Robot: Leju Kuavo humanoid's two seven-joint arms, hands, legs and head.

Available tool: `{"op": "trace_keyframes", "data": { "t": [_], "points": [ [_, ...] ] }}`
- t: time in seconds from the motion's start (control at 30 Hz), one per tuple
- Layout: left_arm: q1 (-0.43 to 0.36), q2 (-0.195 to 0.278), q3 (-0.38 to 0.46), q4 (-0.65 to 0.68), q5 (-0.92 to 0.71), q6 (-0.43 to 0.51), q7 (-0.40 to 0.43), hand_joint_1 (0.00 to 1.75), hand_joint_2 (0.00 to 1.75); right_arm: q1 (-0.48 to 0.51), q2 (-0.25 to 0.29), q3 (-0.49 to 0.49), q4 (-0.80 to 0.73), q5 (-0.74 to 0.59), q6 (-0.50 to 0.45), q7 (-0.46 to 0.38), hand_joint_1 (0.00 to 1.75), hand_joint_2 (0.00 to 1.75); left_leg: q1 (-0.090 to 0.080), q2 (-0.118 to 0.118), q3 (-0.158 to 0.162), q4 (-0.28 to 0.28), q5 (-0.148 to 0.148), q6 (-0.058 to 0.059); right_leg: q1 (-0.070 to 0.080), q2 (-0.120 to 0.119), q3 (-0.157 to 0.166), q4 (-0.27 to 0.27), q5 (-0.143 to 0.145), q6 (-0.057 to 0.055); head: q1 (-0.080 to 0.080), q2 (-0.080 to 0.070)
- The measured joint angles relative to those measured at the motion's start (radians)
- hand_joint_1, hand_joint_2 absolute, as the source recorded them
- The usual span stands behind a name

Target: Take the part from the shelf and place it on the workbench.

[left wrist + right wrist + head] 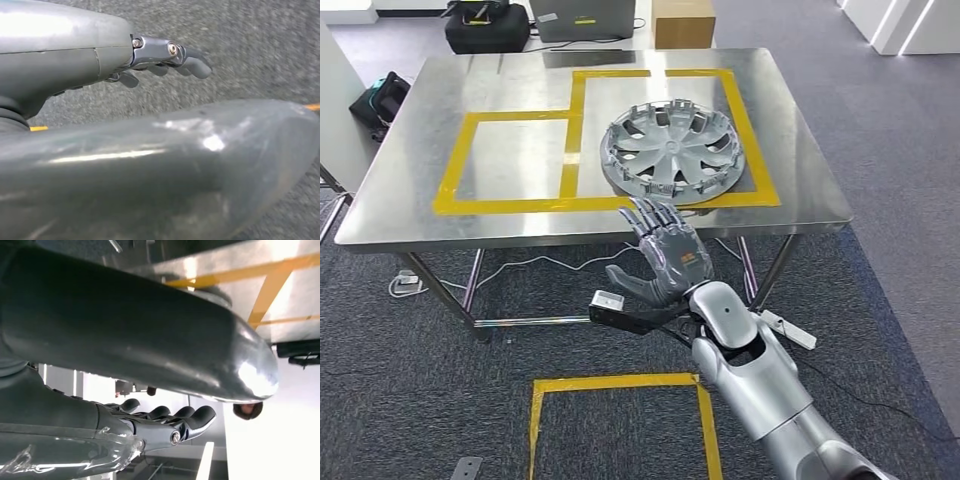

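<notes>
Seen from the head view: one silver hubcap (pixel 672 152), the part, lying flat on the steel workbench (pixel 410 180), inside the right-hand yellow tape outline (pixel 576 130) and near the front edge, its near rim crossing the tape line. Just short of that edge, raised with palm facing the bench: the right hand (pixel 669 258), fingers straight and spread, thumb out to the side, holding nothing and not touching the part. Forearm cut off at the bottom corner. Below the hand, a second yellow tape square (pixel 622 385) on the grey carpet (pixel 433 400), its lower side out of frame. Beyond the far bench edge, partly cropped: one black bag (pixel 486 25), one brown cardboard box (pixel 682 20), one grey case (pixel 580 18). In the left wrist view, blurred: the left hand (pixel 166 57) over carpet, dark fingers lightly bent and apart, nothing between them, much of the frame blocked by the thumb. In the right wrist view, the thumb hiding most of the bench.
</notes>
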Motion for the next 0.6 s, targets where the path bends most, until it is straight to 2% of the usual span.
{"op": "trace_keyframes", "data": {
  "t": [0.03, 0.1, 0.13, 0.17, 0.2, 0.23, 0.27, 0.33, 0.37, 0.4, 0.47, 0.5, 0.53, 0.6],
  "points": [
    [0.001, 0.001, 0.0, 0.0, -0.001, 0.001, 0.0, 0.0, 0.0, 0.007, 0.0, 0.0, 0.0, -0.004, -0.001, -0.001, 0.0, 0.0, 0.0, 0.001, -0.012, -0.001, 0.011, 0.009, -0.001, 0.001, -0.014, 0.035, -0.04, 0.003, 0.002, 0.0],
    [0.001, 0.004, 0.0, 0.0, -0.004, 0.003, 0.0, 0.0, 0.0, 0.017, 0.003, 0.0, 0.001, -0.011, -0.005, -0.003, 0.0, 0.0, -0.005, 0.001, -0.039, 0.0, 0.034, 0.018, 0.001, 0.003, -0.048, 0.161, -0.144, 0.004, 0.006, 0.0],
    [0.001, 0.004, 0.001, 0.0, -0.006, 0.003, 0.0, 0.0, 0.0, 0.02, 0.005, 0.0, 0.001, -0.014, -0.006, -0.003, 0.0, 0.0, -0.008, 0.001, -0.054, 0.0, 0.046, 0.02, 0.003, 0.003, -0.059, 0.226, -0.177, 0.003, 0.006, 0.0],
    [0.002, 0.005, 0.001, 0.0, -0.007, 0.003, 0.0, 0.0, 0.0, 0.024, 0.006, 0.0, 0.002, -0.017, -0.007, -0.004, 0.0, 0.0, -0.011, 0.001, -0.07, 0.001, 0.059, 0.021, 0.005, 0.003, -0.059, 0.271, -0.187, 0.0, 0.007, 0.0],
    [0.002, 0.005, 0.001, 0.0, -0.007, 0.003, 0.0, 0.0, 0.0, 0.028, 0.008, 0.0, 0.002, -0.019, -0.008, -0.004, 0.0, 0.0, -0.014, 0.001, -0.085, 0.001, 0.07, 0.021, 0.008, 0.003, -0.043, 0.283, -0.174, -0.005, 0.007, 0.0],
    [0.002, 0.005, 0.001, 0.0, -0.008, 0.003, 0.0, 0.0, 0.0, 0.031, 0.009, 0.0, 0.003, -0.02, -0.009, -0.004, 0.0, 0.0, -0.016, 0.001, -0.1, 0.001, 0.082, 0.021, 0.012, 0.004, -0.012, 0.262, -0.149, -0.011, 0.007, 0.0],
    [0.002, 0.005, 0.001, 0.0, -0.008, 0.003, 0.0, 0.0, 0.0, 0.034, 0.012, 0.0, 0.004, -0.021, -0.01, -0.004, 0.0, 0.0, -0.017, 0.001, -0.112, 0.002, 0.092, 0.019, 0.017, 0.004, 0.037, 0.211, -0.127, -0.019, 0.007, 0.0],
    [0.001, 0.005, 0.001, 0.0, -0.009, 0.004, 0.0, 0.0, 0.0, 0.035, 0.02, 0.0, 0.004, -0.02, -0.016, -0.004, 0.0, 0.0, -0.02, 0.001, -0.129, 0.003, 0.109, 0.012, 0.025, 0.004, 0.149, 0.067, -0.136, -0.033, 0.006, 0.0],
    [0.001, 0.005, 0.001, 0.0, -0.009, 0.004, 0.0, 0.0, 0.0, 0.036, 0.023, 0.0, 0.004, -0.019, -0.021, -0.004, 0.0, 0.0, -0.021, 0.001, -0.131, 0.003, 0.117, 0.007, 0.028, 0.004, 0.185, 0.012, -0.151, -0.037, 0.006, 0.0],
    [0.002, 0.005, 0.001, 0.0, -0.009, 0.004, 0.0, 0.0, 0.0, 0.038, 0.025, 0.0, 0.004, -0.017, -0.026, -0.005, 0.0, 0.0, -0.02, 0.001, -0.132, 0.0, 0.125, 0.001, 0.032, 0.004, 0.201, -0.02, -0.164, -0.039, 0.007, 0.0],
    [0.003, 0.006, 0.001, 0.0, -0.009, 0.005, 0.0, 0.0, 0.0, 0.043, 0.025, 0.0, 0.005, -0.011, -0.032, -0.005, 0.0, 0.0, -0.016, 0.001, -0.133, -0.004, 0.136, -0.011, 0.032, 0.003, 0.193, -0.033, -0.153, -0.049, 0.01, 0.0],
    [0.005, 0.006, 0.001, 0.0, -0.009, 0.006, 0.0, 0.0, 0.0, 0.046, 0.026, 0.0, 0.005, -0.008, -0.033, -0.005, 0.0, 0.0, -0.015, 0.001, -0.138, 0.003, 0.125, -0.018, 0.031, 0.002, 0.191, -0.035, -0.144, -0.057, 0.009, 0.0],
    [0.006, 0.006, 0.002, 0.0, -0.009, 0.006, 0.001, 0.0, 0.0, 0.048, 0.027, 0.0, 0.005, -0.004, -0.034, -0.005, 0.0, 0.0, -0.014, 0.001, -0.15, 0.029, 0.095, -0.024, 0.028, 0.002, 0.187, -0.037, -0.133, -0.063, 0.007, 0.0],
    [0.007, 0.005, 0.004, 0.0, -0.008, 0.008, 0.005, 0.0, 0.0, 0.053, 0.029, 0.0, 0.005, 0.009, -0.035, -0.001, 0.0, 0.0, -0.011, 0.001, -0.189, 0.142, 0.007, -0.034, 0.025, 0.001, 0.174, -0.037, -0.115, -0.07, 0.002, 0.0]
  ]
}}
